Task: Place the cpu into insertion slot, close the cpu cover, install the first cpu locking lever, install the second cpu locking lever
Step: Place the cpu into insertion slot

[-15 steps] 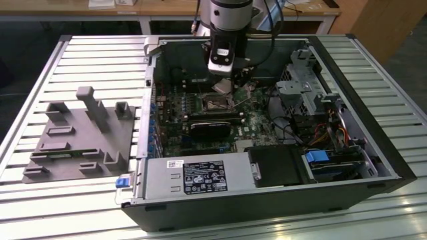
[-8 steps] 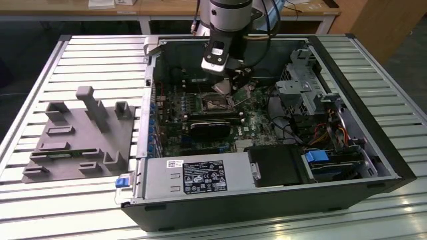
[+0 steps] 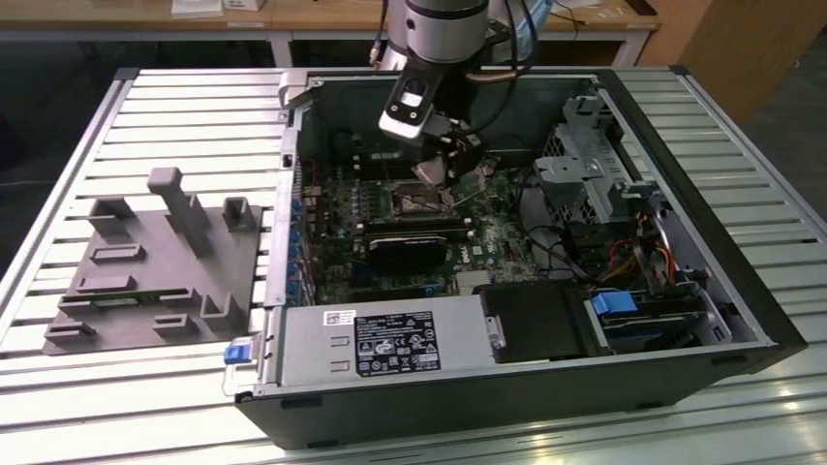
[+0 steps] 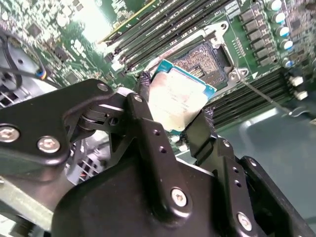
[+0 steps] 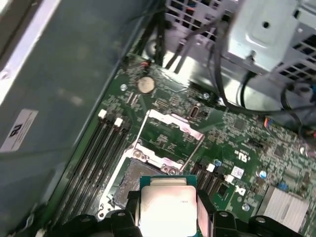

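Note:
My gripper (image 4: 175, 101) is shut on the cpu (image 4: 180, 96), a pale silver square chip with a green edge, pinched by two opposite sides between black fingers (image 4: 148, 106). The cpu hangs tilted just above and beside the insertion slot (image 4: 207, 59), apart from it, and the slot's dark pin field lies bare. In the first wrist view the cpu (image 5: 168, 205) sits between the fingertips of the gripper (image 5: 168, 210), partly over the insertion slot (image 5: 129, 174). The cpu cover (image 5: 170, 129) is swung open beyond it. In the exterior view the gripper (image 3: 452, 172) hovers over the slot (image 3: 413, 201) inside the case.
Long black memory slots (image 4: 163, 32) run beside the socket, and a thin metal lever (image 4: 264, 98) sticks out near it. A black heatsink block (image 3: 407, 250), drive cage (image 3: 582, 160), cables and power supply (image 3: 375, 341) crowd the open case. A grey fixture (image 3: 162, 257) lies on the slatted table at the exterior view's left.

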Controlling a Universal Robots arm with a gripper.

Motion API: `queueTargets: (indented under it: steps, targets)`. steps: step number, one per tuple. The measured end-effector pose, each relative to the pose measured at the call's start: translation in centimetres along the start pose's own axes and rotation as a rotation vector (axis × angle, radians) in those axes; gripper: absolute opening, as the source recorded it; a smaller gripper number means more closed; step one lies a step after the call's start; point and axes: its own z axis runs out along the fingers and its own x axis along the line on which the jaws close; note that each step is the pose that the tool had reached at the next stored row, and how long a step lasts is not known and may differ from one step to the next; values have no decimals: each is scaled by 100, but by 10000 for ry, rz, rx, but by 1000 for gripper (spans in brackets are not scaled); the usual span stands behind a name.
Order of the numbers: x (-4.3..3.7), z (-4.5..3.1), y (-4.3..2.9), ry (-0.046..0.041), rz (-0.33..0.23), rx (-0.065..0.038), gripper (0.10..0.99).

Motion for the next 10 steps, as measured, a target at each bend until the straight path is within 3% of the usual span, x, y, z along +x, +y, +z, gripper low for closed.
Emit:
queueTargets:
  steps: [10]
  targets:
    - [0, 29, -3, -157, 1808, 12, 541]
